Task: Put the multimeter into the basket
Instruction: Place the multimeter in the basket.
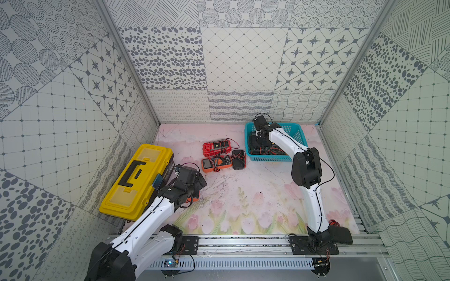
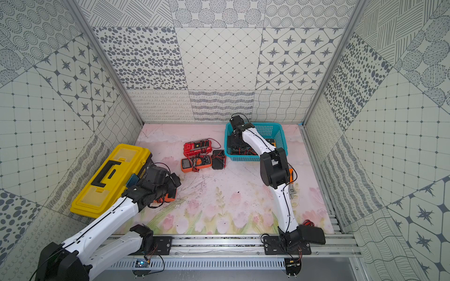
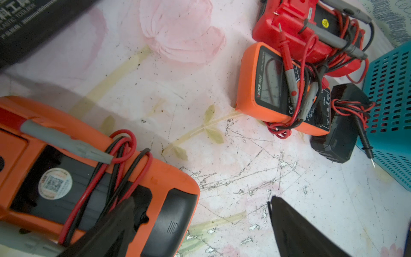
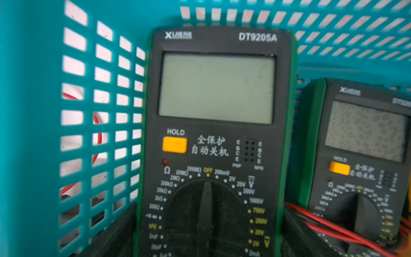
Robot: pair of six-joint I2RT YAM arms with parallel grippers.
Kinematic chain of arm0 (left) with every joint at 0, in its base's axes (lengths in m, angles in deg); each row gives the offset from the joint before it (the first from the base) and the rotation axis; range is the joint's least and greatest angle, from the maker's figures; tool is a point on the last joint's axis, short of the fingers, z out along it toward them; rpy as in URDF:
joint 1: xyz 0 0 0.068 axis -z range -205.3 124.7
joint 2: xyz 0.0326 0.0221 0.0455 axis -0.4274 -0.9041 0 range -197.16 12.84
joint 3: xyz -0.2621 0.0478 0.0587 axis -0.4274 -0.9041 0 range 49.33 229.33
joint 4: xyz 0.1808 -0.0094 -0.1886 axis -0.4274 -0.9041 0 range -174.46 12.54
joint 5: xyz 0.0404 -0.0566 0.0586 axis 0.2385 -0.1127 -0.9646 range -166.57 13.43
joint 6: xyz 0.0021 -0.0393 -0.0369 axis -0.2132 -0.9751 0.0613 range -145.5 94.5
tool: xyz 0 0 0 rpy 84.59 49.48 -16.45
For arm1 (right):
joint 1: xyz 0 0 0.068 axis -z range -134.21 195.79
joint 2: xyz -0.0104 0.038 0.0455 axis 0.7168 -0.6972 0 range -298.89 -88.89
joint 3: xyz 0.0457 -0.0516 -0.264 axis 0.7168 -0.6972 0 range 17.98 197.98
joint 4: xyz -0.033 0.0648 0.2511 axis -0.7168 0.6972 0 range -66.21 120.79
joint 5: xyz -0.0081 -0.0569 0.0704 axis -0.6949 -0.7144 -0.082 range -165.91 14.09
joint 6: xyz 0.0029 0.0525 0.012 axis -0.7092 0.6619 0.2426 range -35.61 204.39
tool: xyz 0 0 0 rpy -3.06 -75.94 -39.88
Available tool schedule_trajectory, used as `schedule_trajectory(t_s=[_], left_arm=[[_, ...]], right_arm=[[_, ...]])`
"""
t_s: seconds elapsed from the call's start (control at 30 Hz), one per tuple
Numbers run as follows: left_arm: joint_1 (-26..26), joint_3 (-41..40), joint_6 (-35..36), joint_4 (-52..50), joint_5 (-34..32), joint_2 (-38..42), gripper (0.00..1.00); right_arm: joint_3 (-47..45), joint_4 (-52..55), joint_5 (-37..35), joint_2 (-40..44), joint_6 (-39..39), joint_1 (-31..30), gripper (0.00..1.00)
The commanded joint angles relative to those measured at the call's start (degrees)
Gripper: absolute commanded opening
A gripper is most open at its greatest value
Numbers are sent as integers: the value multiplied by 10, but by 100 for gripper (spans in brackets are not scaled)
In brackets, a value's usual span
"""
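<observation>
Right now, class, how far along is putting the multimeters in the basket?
Done: one green meter lies in the basket. In hand: another green meter, also inside, sits between the right claw's jaws, grip unclear; the open left claw hovers over a face-down meter. Left: that, plus the red meter, orange meter and black meter.

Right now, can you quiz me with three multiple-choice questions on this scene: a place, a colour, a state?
1. Where on the table is the basket?
A) the middle
B) the far right corner
C) the near left corner

2. What colour is the toolbox?
A) yellow
B) red
C) green

3. Where does the dial of the green meter point?
A) 200V
B) 2mF
C) OFF

Answers:
B, both top views show it there.
A, its lid is yellow.
C, the right wrist view shows the pointer at OFF.
</observation>
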Motion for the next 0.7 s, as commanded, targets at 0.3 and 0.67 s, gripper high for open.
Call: schedule_trajectory(t_s=[0.3,0.67], left_arm=[[-6,-1,5,19,5,0,99],[-6,-2,3,14,-2,4,99]], right_arm=[[35,6,39,33,-12,9,99],[-7,-8,12,151,-14,-10,99]])
